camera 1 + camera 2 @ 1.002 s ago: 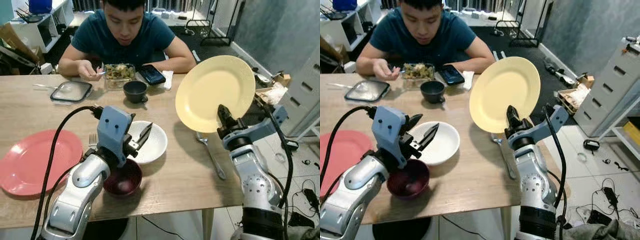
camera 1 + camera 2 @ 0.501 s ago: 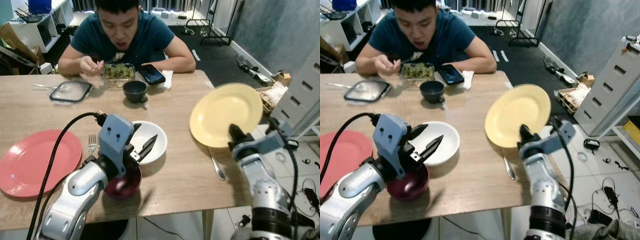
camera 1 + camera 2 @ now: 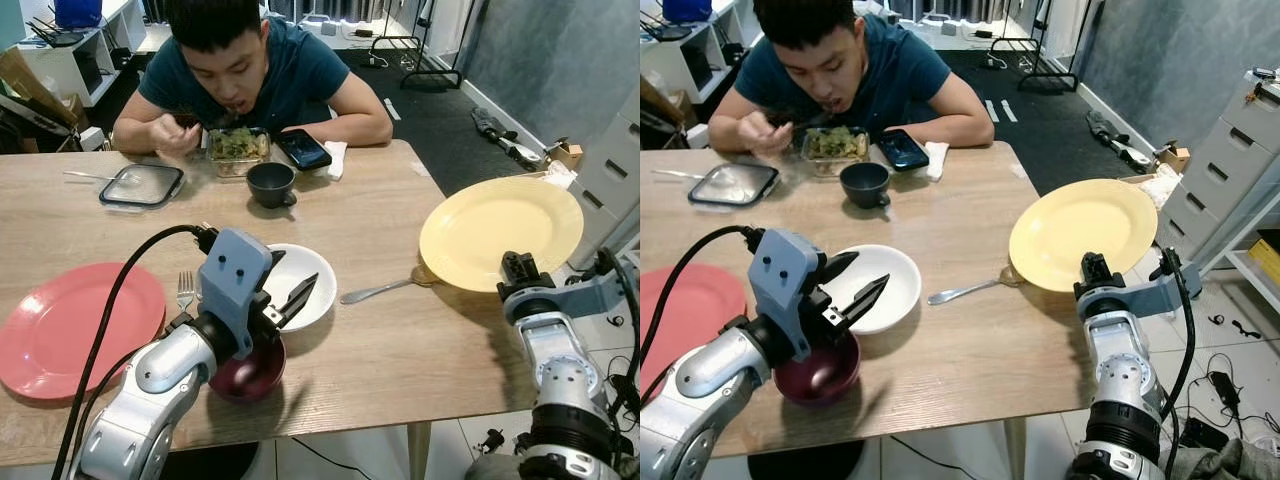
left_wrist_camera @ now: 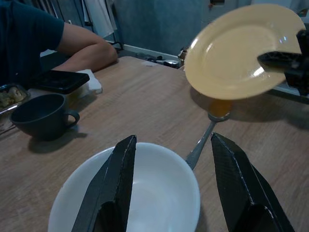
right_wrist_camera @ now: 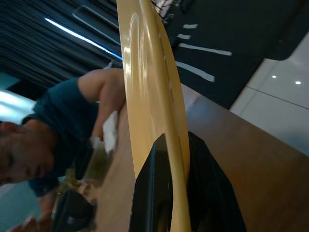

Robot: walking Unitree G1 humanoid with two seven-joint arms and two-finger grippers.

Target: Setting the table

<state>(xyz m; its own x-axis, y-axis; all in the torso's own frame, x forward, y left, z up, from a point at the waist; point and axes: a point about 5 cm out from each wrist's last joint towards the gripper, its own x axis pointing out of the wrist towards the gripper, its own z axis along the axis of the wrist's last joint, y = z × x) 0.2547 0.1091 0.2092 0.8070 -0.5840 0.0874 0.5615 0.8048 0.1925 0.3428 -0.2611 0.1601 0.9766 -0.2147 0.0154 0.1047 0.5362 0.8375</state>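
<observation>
My right gripper (image 3: 518, 270) is shut on the near rim of a yellow plate (image 3: 500, 232), held at a tilt over the table's right edge. In the right wrist view the yellow plate (image 5: 147, 92) is clamped edge-on between the fingers (image 5: 153, 193). A metal spoon (image 3: 382, 290) lies on the wood, its bowl under the plate's left rim. My left gripper (image 3: 290, 285) hangs open over a white bowl (image 3: 305, 270), above a dark red bowl (image 3: 250, 372). A fork (image 3: 184, 290) and a pink plate (image 3: 70, 325) lie to the left.
A person (image 3: 245, 70) eats across the table from a glass food container (image 3: 238, 145). A dark mug (image 3: 271, 183), a phone (image 3: 303, 149), a napkin (image 3: 336, 158) and a lid (image 3: 142, 184) lie near them. White drawers (image 3: 615, 170) stand to the right, past the table edge.
My right arm has swung the yellow plate rightward and down, tipping it to a lower slant. The spoon now lies angled, handle pointing left. The person has leaned down to eat.
</observation>
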